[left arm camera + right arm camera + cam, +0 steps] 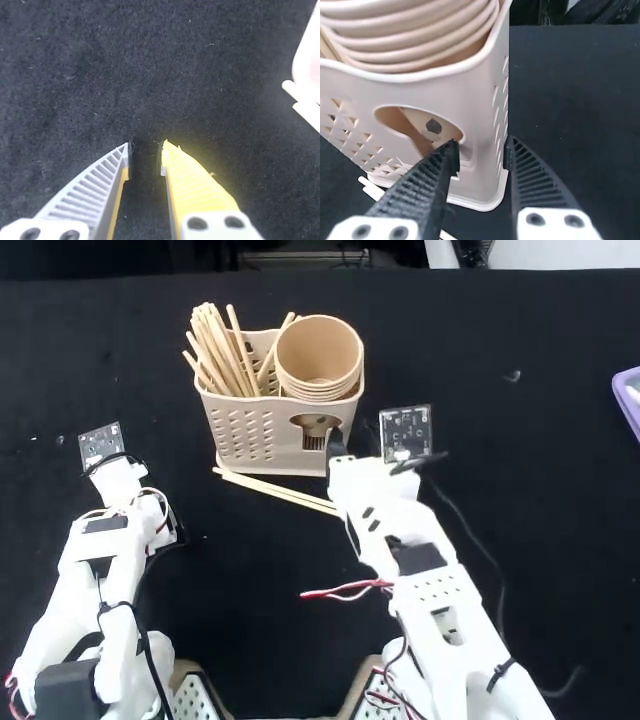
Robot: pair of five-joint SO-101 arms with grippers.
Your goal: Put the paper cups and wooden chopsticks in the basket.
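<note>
- Where the right arm (pixel 420 570) crosses, loose chopsticks (pixel 265 486) lie partly hidden.
- Right gripper (pixel 480 144) straddles the basket (pixel 485 100) corner, jaws parted.
- Left gripper (pixel 145 147) narrowly open, empty.

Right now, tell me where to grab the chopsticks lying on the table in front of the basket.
Probably mid-length on the loose chopsticks, coming straight down and closing across them. They lie flat, angled away from the basket, so the gap there is wider than at their left end. Their other end lies under the right arm.
</note>
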